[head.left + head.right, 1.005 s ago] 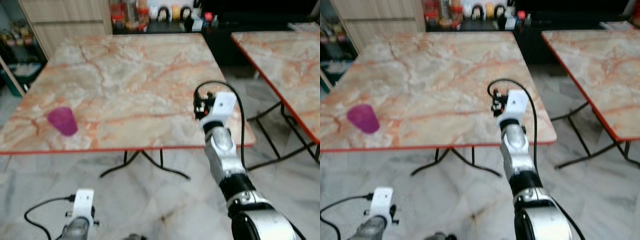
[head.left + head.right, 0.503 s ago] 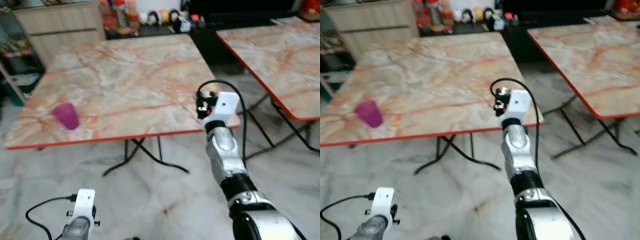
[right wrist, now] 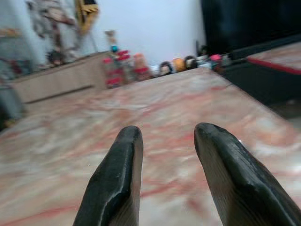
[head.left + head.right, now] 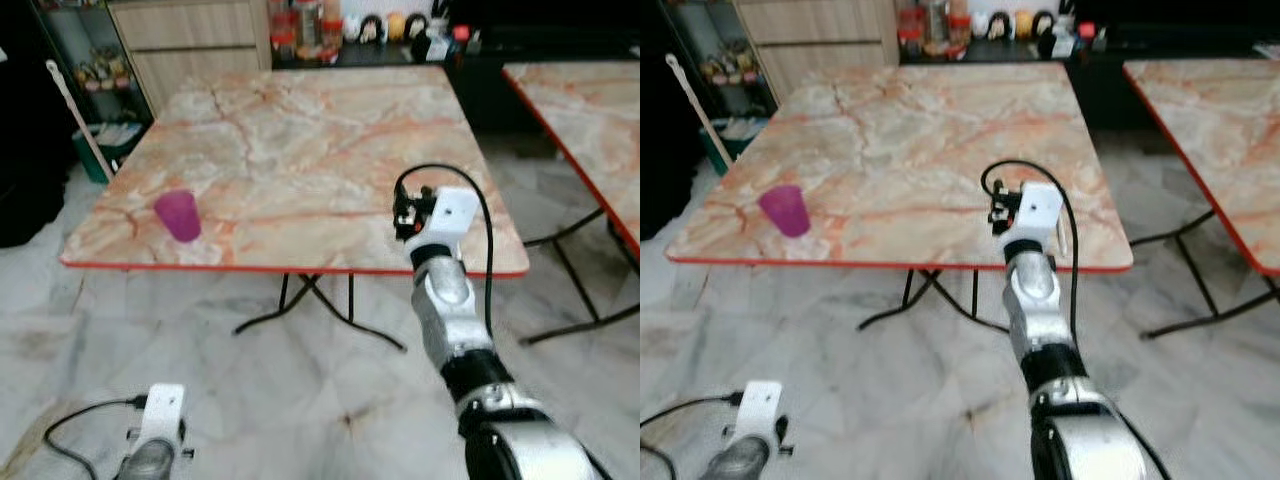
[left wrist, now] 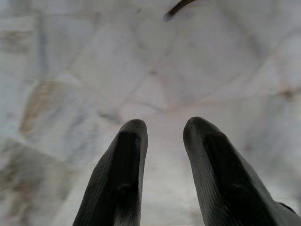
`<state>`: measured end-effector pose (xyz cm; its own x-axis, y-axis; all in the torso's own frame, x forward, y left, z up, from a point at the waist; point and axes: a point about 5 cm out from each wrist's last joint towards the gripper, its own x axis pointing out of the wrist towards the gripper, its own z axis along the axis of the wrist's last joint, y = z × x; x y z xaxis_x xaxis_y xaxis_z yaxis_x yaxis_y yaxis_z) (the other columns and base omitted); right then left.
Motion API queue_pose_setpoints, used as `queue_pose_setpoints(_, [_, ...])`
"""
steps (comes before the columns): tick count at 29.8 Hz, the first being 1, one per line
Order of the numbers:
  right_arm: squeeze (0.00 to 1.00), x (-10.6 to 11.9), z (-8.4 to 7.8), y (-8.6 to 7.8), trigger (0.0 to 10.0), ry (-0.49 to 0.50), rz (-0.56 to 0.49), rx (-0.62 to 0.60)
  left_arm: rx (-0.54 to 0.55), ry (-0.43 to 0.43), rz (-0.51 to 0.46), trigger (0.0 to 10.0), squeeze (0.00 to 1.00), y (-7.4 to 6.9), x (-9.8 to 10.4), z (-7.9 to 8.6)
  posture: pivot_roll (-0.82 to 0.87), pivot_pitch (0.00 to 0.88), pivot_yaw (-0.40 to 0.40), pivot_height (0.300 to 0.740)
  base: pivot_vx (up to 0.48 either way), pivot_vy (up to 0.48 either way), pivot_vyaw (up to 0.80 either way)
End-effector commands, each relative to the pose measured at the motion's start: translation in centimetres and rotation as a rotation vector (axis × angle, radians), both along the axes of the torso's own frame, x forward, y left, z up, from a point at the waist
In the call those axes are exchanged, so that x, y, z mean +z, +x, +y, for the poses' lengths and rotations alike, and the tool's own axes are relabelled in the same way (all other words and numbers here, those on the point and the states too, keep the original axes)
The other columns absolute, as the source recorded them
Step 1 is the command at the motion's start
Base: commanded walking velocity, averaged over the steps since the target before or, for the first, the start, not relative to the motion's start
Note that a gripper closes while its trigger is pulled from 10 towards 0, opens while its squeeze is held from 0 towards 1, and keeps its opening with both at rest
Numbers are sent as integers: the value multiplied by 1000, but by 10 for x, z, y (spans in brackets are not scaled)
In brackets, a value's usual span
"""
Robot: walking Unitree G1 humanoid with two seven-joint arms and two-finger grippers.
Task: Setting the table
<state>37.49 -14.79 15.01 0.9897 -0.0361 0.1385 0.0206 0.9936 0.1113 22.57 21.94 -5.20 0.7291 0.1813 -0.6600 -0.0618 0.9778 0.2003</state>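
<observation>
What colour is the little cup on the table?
The cup is purple-pink; it shows best in the left eye view.

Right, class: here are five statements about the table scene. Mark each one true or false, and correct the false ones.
1. A purple cup stands upright on the marble table. True.
2. The cup is near the table's far edge. False: it stands by the near edge, toward the robot's left.
3. The right hand is open and holds nothing. True.
4. The left hand grips a plate. False: it is open with nothing in it, pointing down at the tiled floor.
5. A second marble table stands off to the robot's right. True.
</observation>
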Motion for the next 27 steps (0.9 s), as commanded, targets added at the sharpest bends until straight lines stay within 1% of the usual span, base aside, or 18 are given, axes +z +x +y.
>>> queue_pose_setpoints(1, [0,7,11,3,10000,9,-16,26,11,20,4,10000,0,-2,1,9,49,123,28,740,424,0,-800])
queue_pose_setpoints(4, [0,7,12,3,10000,10,-15,29,11,18,5,10000,0,-3,0,8,50,126,24,740,421,0,-800])
queue_pose_setpoints(6, [0,8,13,3,10000,-8,-18,33,15,14,5,10000,0,-3,0,7,49,125,22,740,420,0,0])
queue_pose_setpoints(16, [0,5,17,1,10000,-5,-9,44,24,12,9,10000,0,-5,-2,7,52,121,12,740,422,0,0])
queue_pose_setpoints(20, [0,-7,14,-7,10000,-24,21,34,32,15,11,10000,0,-8,-3,9,53,118,7,740,352,0,0])
queue_pose_setpoints(22, [0,-8,14,-7,10000,-24,22,34,32,15,11,10000,0,-8,-3,9,53,118,7,740,292,0,0])
queue_pose_setpoints(25, [0,-20,10,-20,10000,-36,48,25,34,15,18,10000,0,-11,-4,9,43,113,3,740,0,0,0])
queue_pose_setpoints(26, [0,-20,10,-20,10000,-36,48,25,34,15,18,10000,0,-11,-4,9,43,113,3,740,0,0,0])
queue_pose_setpoints(27, [0,-23,9,-26,10000,-39,53,28,33,15,24,10000,0,-13,-5,9,38,112,3,740,0,0,0])
